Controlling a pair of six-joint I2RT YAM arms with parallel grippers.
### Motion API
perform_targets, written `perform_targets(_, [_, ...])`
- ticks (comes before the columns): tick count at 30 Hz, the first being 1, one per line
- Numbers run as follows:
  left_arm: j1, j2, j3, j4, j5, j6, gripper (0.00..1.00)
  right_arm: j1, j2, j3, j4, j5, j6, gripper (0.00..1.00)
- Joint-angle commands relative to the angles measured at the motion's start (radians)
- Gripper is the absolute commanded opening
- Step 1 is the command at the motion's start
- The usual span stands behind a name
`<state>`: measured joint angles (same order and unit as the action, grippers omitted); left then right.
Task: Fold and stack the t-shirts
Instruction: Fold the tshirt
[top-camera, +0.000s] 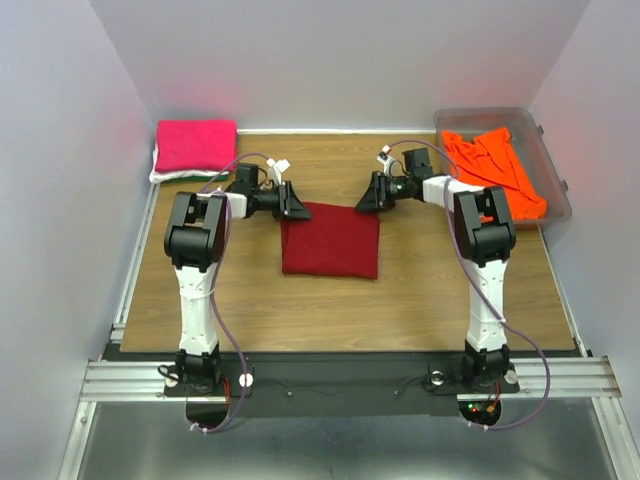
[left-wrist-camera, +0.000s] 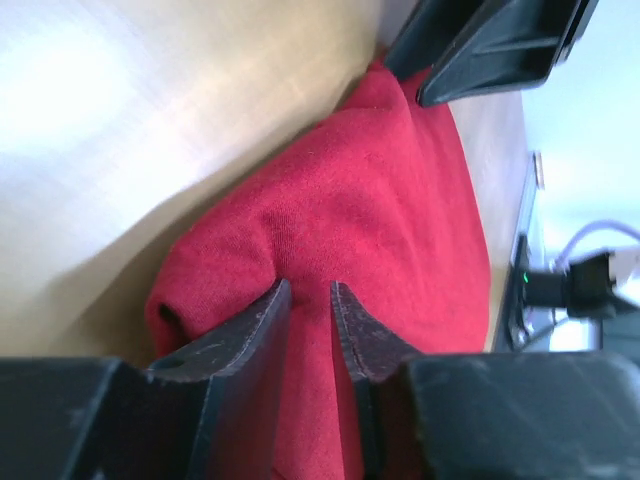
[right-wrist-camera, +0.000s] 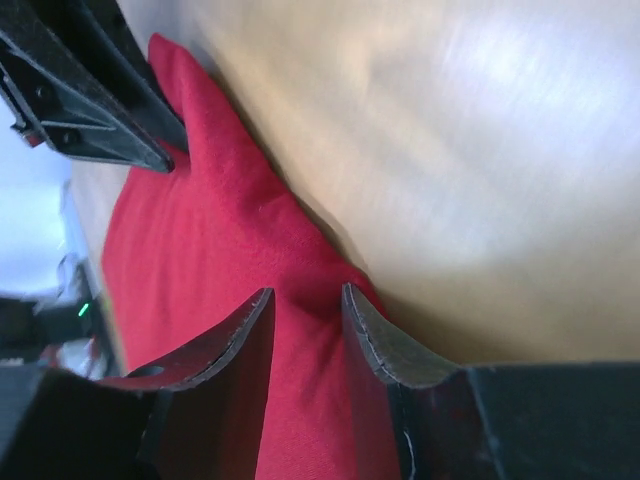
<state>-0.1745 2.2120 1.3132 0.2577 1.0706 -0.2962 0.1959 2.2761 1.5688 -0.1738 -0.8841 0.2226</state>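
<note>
A dark red t-shirt (top-camera: 330, 240) lies folded into a rectangle in the middle of the wooden table. My left gripper (top-camera: 297, 205) is at its far left corner and my right gripper (top-camera: 365, 200) at its far right corner, both low on the cloth. In the left wrist view the jaws (left-wrist-camera: 310, 287) stand part open at a raised ridge of red cloth (left-wrist-camera: 400, 200). The right wrist view shows the same: my gripper (right-wrist-camera: 307, 292) is part open at a pucker of the shirt's edge (right-wrist-camera: 200, 230). A hot pink t-shirt (top-camera: 196, 145) lies folded at the far left. A bright orange t-shirt (top-camera: 495, 165) lies crumpled in the tub.
The clear plastic tub (top-camera: 555, 170) stands at the far right corner. The pink shirt rests on a thin white and green layer (top-camera: 165, 177) by the left wall. Walls close the table at the back and both sides.
</note>
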Motion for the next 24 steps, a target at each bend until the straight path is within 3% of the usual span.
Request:
perform_targets(1, [0.061, 0.051, 0.090, 0.031, -0.075, -0.028, 0.35, -0.003, 0.072, 0.124, 0.077, 0.143, -0.008, 0.39])
perform_targets(7, [0.064, -0.173, 0.008, 0.009, 0.006, 0.083, 0.38, -0.001, -0.083, 0.155, 0.077, 0.085, 0.027, 0.47])
perform_targets(10, [0.058, -0.331, -0.087, -0.009, 0.011, 0.117, 0.41, 0.019, -0.235, 0.064, 0.079, 0.047, 0.069, 0.52])
perform_targets(15, [0.010, -0.483, -0.305, 0.042, 0.012, 0.054, 0.41, 0.105, -0.372, -0.189, 0.097, 0.004, 0.133, 0.50])
perform_targets(19, [-0.025, -0.450, -0.456, 0.135, 0.029, -0.014, 0.41, 0.157, -0.371, -0.383, 0.146, -0.027, 0.167, 0.49])
perform_targets(24, [-0.005, -0.298, -0.494, 0.095, -0.018, 0.023, 0.42, 0.137, -0.265, -0.426, 0.162, -0.015, 0.136, 0.49])
